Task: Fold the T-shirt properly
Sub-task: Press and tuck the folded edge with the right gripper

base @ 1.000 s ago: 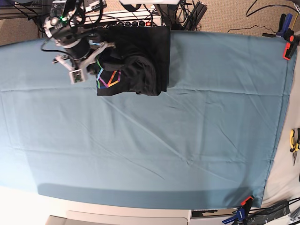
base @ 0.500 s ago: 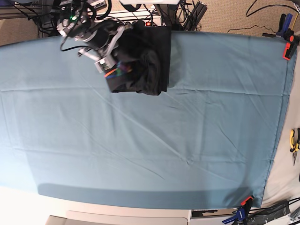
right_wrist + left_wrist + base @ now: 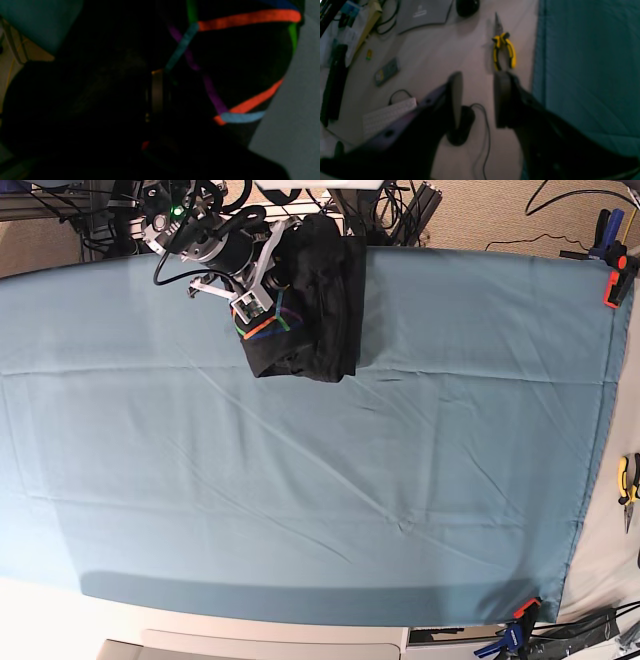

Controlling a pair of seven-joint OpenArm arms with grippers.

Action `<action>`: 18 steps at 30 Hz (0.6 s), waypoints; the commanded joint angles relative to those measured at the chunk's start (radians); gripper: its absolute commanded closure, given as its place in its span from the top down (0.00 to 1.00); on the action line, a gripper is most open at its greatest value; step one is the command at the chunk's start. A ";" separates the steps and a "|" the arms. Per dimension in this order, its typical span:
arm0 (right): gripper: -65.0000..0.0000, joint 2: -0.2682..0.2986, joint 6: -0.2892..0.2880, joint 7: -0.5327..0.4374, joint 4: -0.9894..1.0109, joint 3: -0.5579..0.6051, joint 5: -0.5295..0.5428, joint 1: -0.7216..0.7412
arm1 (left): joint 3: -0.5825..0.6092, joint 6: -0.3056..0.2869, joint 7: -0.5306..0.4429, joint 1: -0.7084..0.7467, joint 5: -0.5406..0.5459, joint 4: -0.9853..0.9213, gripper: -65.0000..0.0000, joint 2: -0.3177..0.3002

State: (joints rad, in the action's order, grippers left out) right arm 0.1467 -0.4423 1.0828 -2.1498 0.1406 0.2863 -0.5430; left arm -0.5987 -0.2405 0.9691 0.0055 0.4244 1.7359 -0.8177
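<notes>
The black T-shirt lies bunched in a narrow pile at the far edge of the teal table cloth. My right gripper is at the pile's left side, shut on a flap that shows the multicolour line print. In the right wrist view the print shows towards the right, and one finger is pressed into the dark cloth. My left gripper is open and empty. It hangs over the bare desk beside the cloth's edge, far from the shirt and out of the base view.
Yellow-handled pliers lie on the desk by the cloth edge and also show in the base view. Clamps pin the cloth at its right corners. Cables and a power strip sit behind the shirt.
My right gripper has moved right and toward the far edge with the printed flap, carrying it over the pile. The shirt's footprint is narrower than before.
</notes>
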 commanded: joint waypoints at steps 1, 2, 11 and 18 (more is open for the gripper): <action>0.00 0.003 -0.002 -0.010 -0.016 0.002 0.000 -0.003 | -0.013 0.003 -0.019 -0.013 -0.001 0.011 0.34 -0.030; 0.00 0.003 -0.002 -0.011 -0.016 0.002 0.000 -0.003 | -0.013 0.003 -0.019 -0.013 -0.001 0.011 0.34 -0.030; 0.00 0.003 0.076 -0.045 -0.016 0.002 -0.185 -0.002 | -0.013 0.003 -0.019 -0.013 -0.001 0.011 0.34 -0.030; 0.00 0.003 0.168 -0.065 -0.016 0.002 -0.318 0.001 | -0.013 0.003 -0.019 -0.013 -0.001 0.011 0.34 -0.030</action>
State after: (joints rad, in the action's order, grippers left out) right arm 0.1463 -0.2783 1.0264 -2.1513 0.1452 -0.0158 -0.5426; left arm -0.5987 -0.2405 0.9691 0.0055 0.4244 1.7359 -0.8177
